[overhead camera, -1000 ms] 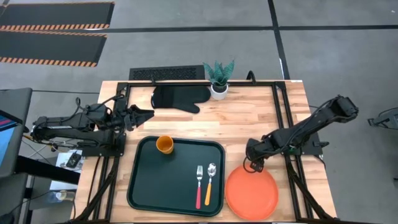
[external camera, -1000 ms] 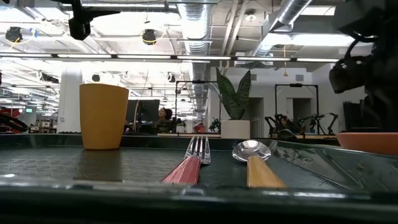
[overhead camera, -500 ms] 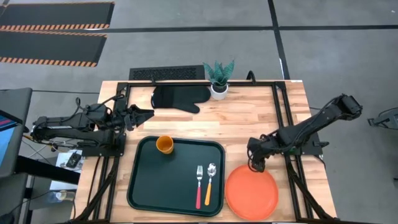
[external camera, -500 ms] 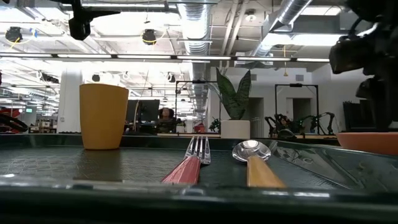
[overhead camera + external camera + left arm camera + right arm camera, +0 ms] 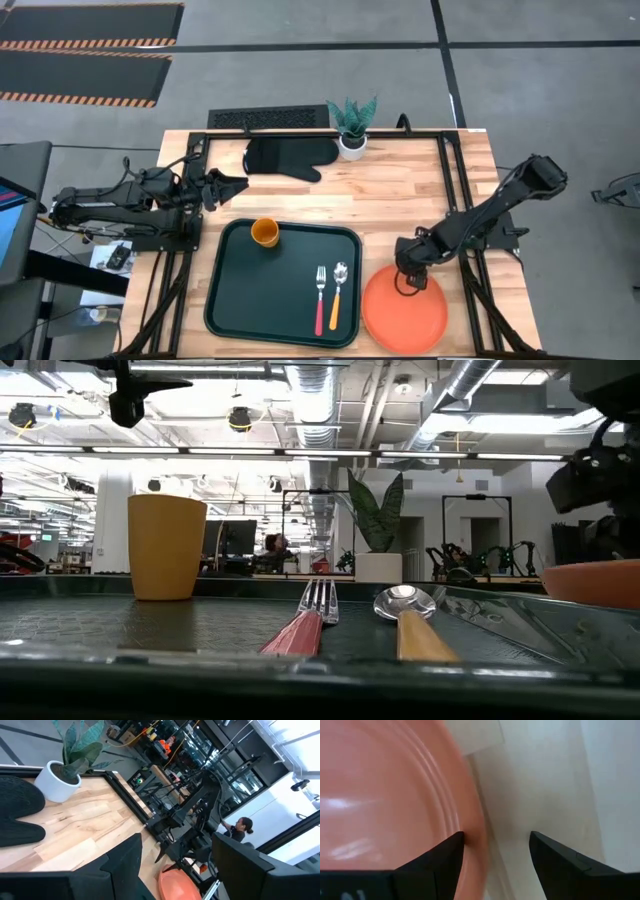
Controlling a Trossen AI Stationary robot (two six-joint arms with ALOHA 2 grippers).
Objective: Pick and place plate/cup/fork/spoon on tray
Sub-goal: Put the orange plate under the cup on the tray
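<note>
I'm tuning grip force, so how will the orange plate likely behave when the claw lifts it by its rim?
The plate looks rigid and glossy, so it may slip. The right claw straddles only one edge, open, so the wide disc would probably droop or tilt. It seems thin, likely light.

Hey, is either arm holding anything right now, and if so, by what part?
Nothing is held. The right gripper is open, fingers straddling the plate rim; the left gripper is open and empty.

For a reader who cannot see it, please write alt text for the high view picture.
Seen from above, the right gripper is open over the back rim of an orange plate, which lies on the wooden table just right of a green tray. The tray holds a cup, fork and spoon; the left gripper waits at the table's left edge.
</note>
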